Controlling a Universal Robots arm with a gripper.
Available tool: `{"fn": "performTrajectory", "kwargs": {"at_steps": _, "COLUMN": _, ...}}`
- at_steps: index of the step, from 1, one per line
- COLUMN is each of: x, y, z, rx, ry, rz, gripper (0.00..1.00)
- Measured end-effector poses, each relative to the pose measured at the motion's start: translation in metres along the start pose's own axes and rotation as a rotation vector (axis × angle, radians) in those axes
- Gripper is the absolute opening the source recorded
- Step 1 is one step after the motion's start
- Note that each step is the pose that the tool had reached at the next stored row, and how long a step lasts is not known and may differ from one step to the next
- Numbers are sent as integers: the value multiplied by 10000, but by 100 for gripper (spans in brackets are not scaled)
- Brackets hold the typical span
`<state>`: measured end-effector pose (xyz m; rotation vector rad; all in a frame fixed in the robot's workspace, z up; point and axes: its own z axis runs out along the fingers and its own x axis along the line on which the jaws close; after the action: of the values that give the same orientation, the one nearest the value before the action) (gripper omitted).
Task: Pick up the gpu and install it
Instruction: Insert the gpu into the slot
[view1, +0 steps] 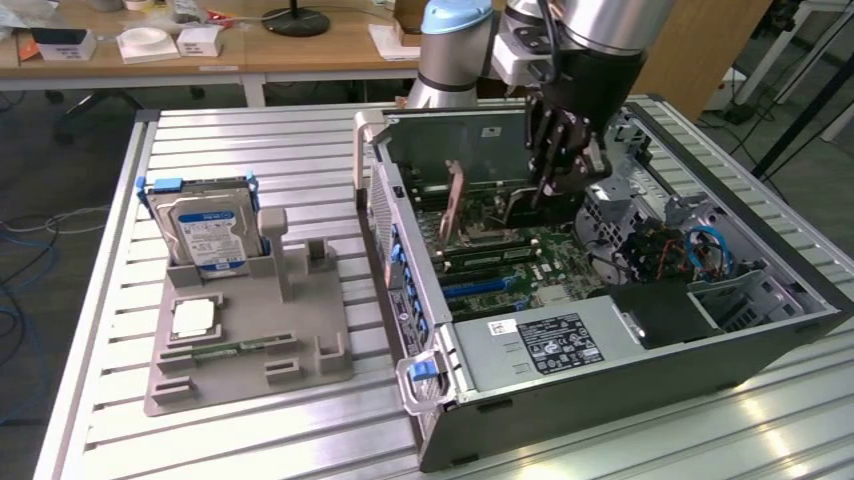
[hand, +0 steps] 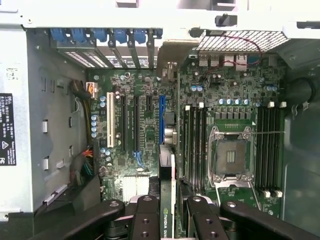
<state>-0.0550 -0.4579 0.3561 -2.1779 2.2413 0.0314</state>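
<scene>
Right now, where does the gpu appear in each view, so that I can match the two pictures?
Exterior view: the gpu hangs from the gripper inside the open computer case, above the motherboard.
Wrist view: the gpu is seen edge-on, clamped between the two fingers, over the motherboard.
Shared landmark: the blue expansion slot.
</scene>
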Motion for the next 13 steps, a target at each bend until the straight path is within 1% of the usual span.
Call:
{"fn": "performTrajectory", "kwargs": {"at_steps": 7, "x": 2, "y": 0, "z": 76, "rx": 0, "ry": 0, "rz": 1, "gripper": 26}}
{"fn": "performTrajectory", "kwargs": {"at_steps": 13, "x": 2, "y": 0, "z": 87, "rx": 0, "ry": 1, "rz": 1, "gripper": 26}}
